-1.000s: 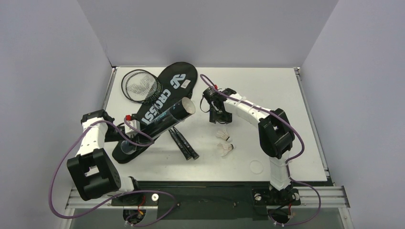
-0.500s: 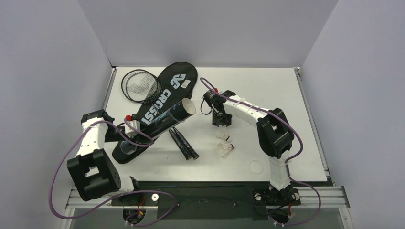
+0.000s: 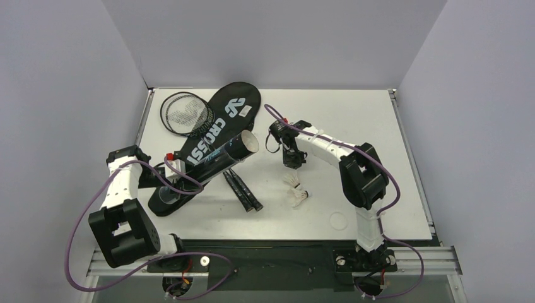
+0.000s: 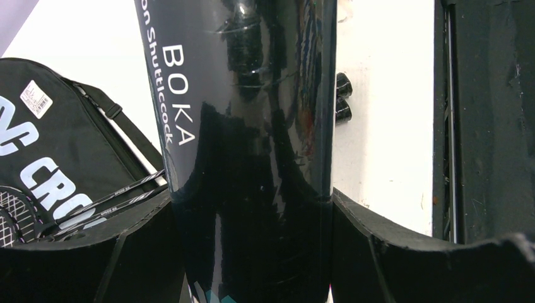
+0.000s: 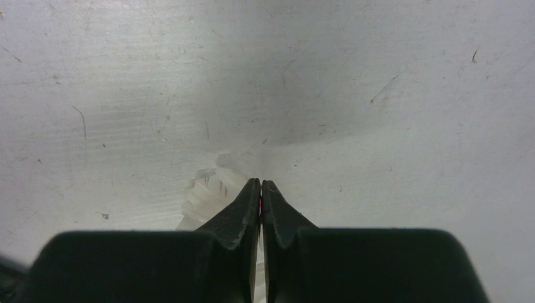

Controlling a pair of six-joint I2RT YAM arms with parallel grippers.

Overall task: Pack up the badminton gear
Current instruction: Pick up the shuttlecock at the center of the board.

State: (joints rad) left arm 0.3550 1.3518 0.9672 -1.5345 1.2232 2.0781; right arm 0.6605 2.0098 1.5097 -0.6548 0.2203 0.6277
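We see the left gripper (image 4: 251, 203) clamped on the long black tube (image 3: 221, 156), one finger pressed to each side near its closed end, so the tube lies slanted with its open mouth pointing away from the arm bases. Under the tube lies the black racket bag (image 3: 236, 107), its white lettering partly covered by the tube, and it reaches past the tube's mouth toward the back wall. The two rackets (image 3: 186, 115) cross beneath the tube: their heads lie left of its mouth, partly on the bag, and their handles (image 3: 245, 192) stick out on its right side, on the bare table (image 3: 366, 120). To the right of the tube's mouth, well apart from it, the right gripper (image 5: 260, 186) points down with its jaws closed tip to tip. A white shuttlecock (image 5: 203, 197) shows just beside and partly behind those fingers, and we cannot tell whether a feather is caught. From above, two shuttlecocks (image 3: 291, 180) (image 3: 298, 197) lie close together beyond the handles, farther right of the tube
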